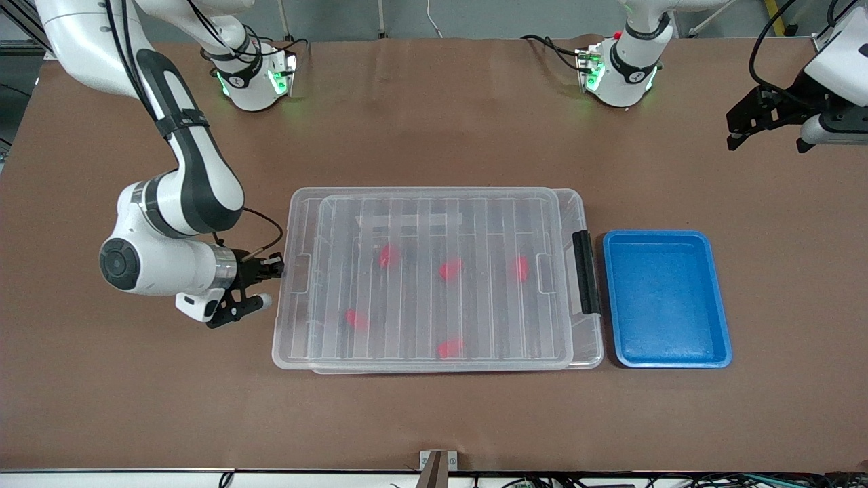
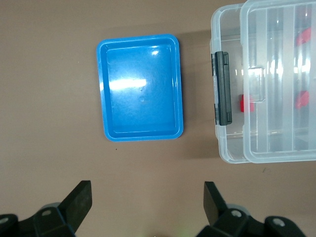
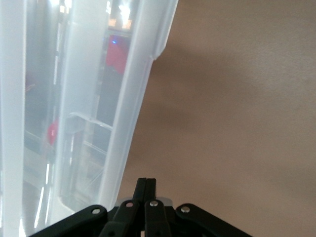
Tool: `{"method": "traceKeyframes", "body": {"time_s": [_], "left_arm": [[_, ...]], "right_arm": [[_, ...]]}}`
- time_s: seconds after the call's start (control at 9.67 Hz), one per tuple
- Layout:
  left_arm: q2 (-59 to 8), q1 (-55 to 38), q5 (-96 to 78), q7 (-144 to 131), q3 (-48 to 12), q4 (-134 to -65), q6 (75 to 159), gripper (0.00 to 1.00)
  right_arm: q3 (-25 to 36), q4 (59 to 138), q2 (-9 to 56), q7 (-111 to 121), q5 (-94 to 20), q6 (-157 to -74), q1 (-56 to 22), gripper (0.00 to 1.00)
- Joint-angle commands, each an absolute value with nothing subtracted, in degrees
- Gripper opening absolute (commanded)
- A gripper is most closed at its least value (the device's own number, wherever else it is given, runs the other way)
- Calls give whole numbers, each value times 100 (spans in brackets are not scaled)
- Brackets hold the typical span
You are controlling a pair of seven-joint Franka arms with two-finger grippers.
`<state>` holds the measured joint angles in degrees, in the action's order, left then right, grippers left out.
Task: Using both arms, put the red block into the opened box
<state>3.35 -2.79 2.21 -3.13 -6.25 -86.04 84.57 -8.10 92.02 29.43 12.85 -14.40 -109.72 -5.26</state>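
The box (image 1: 285,339) lies mid-table with its ribbed clear lid (image 1: 434,224) resting on top and its black handle (image 1: 586,271) on the short side toward the left arm's end. Several red blocks (image 1: 450,269) show blurred through the lid, and one red block (image 2: 245,103) sits near the handle. My right gripper (image 1: 274,268) is shut, low at the box's other short side, its closed fingertips (image 3: 146,181) right beside the box wall (image 3: 133,113), with nothing seen between them. My left gripper (image 1: 767,144) hangs open and empty (image 2: 146,192) over bare table at the left arm's end.
A blue tray (image 1: 668,298) with nothing in it sits beside the box's handle side, toward the left arm's end, also seen in the left wrist view as the blue tray (image 2: 140,94). Brown table (image 1: 135,407) spreads all round.
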Motion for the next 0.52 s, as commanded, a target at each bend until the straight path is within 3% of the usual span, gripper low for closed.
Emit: {"method": "traceKeyframes", "body": {"time_s": [0.0, 0.41], "left_arm": [[132, -299, 202, -255, -580, -8543, 8429, 100], [123, -308, 202, -255, -580, -8543, 8429, 100]], "right_arm": [[-879, 9132, 3076, 1274, -1547, -11074, -536, 0], [-879, 9088, 3067, 1283, -1538, -11065, -536, 0]]}}
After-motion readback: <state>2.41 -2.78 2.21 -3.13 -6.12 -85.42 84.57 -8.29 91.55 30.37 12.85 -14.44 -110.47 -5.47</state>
